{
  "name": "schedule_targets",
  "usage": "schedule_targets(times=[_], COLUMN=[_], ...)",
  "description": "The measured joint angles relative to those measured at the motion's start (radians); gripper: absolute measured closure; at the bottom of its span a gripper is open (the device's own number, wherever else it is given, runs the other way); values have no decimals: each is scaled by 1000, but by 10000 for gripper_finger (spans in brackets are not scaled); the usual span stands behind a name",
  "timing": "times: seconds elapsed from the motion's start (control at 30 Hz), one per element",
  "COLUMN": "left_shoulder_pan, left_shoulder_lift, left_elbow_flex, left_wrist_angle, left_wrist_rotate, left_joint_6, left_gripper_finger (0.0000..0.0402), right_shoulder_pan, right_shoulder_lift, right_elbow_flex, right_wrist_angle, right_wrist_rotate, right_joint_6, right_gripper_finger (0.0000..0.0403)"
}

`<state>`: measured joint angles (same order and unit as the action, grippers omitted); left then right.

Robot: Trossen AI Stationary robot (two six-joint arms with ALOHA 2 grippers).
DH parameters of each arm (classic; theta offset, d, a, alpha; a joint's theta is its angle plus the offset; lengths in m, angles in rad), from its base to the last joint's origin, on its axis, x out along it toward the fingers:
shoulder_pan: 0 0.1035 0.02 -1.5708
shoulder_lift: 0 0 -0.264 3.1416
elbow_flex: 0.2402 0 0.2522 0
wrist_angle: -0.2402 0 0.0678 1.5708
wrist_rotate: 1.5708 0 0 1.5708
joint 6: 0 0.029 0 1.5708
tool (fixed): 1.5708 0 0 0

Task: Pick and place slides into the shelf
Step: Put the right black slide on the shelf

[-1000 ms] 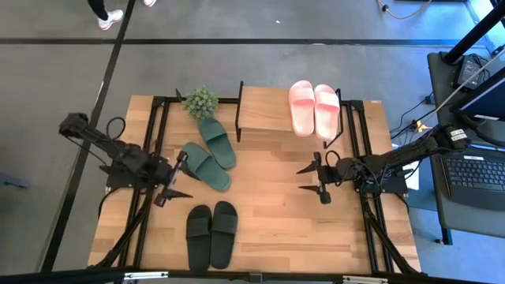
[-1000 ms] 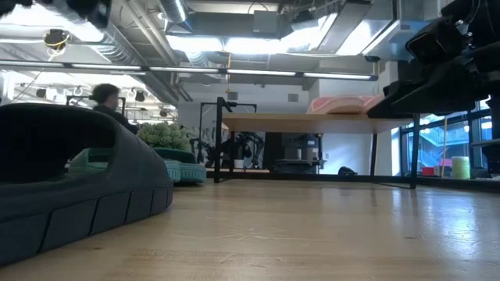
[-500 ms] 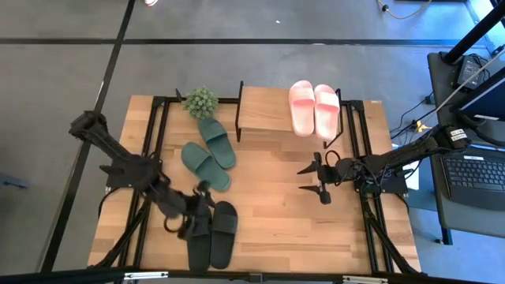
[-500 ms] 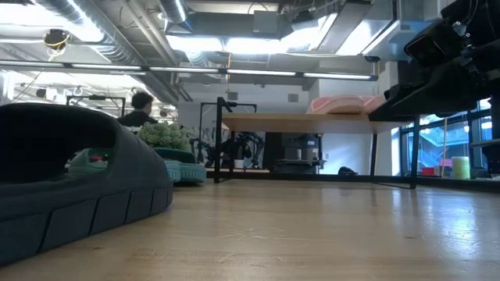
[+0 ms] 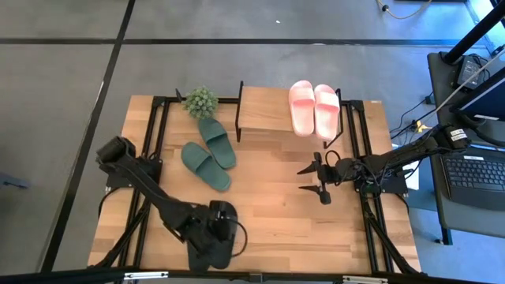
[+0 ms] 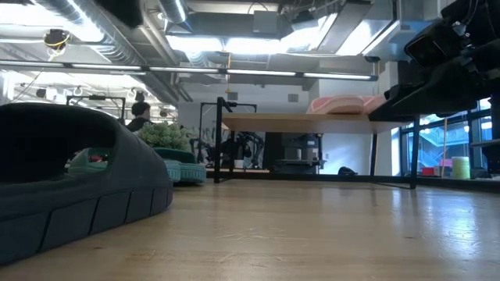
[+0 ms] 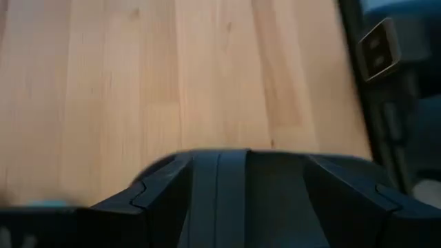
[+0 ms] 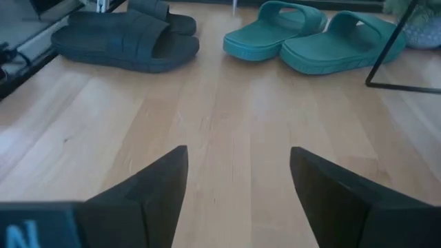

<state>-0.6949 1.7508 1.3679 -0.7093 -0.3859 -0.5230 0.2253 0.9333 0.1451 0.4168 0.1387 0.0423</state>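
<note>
The black slides point(image 5: 223, 237) lie near the table's near edge, largely covered by my left gripper point(image 5: 209, 230), which hangs right over them. A black slide point(image 7: 275, 200) fills the bottom of the left wrist view, very close. The dark green slides point(image 5: 209, 154) lie flat left of centre. The pink slides point(image 5: 314, 109) rest on the shelf's plank top point(image 5: 264, 110), at its right end. My right gripper point(image 5: 314, 178) waits open over bare wood right of centre, touching nothing.
A small potted plant point(image 5: 200, 101) stands at the far edge beside the shelf. Black metal frames point(image 5: 154, 142) run along both table sides. Bare wood point(image 5: 276, 213) lies between the two grippers. A laptop point(image 5: 473, 173) sits off the table to the right.
My left arm has swung from beside the green slides toward the table's near edge and now reaches over the black slides. The slides have kept their places. A person has walked across the room behind the table.
</note>
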Motion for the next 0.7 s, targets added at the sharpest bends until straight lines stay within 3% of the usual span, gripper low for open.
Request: schedule_targets(times=[0.17,0.7], left_shoulder_pan=[0,50], left_shoulder_lift=[79,196], left_elbow_flex=[69,73], left_wrist_angle=[-80,-201], left_wrist_rotate=[14,73], left_joint_6=[-68,-74], left_gripper_finger=[138,138], right_shoulder_pan=[0,0], right_shoulder_lift=[0,0], right_elbow_flex=[0,0], right_wrist_angle=[0,1], right_wrist_rotate=[0,1], right_joint_6=[1,-28], right_gripper_finger=[147,147])
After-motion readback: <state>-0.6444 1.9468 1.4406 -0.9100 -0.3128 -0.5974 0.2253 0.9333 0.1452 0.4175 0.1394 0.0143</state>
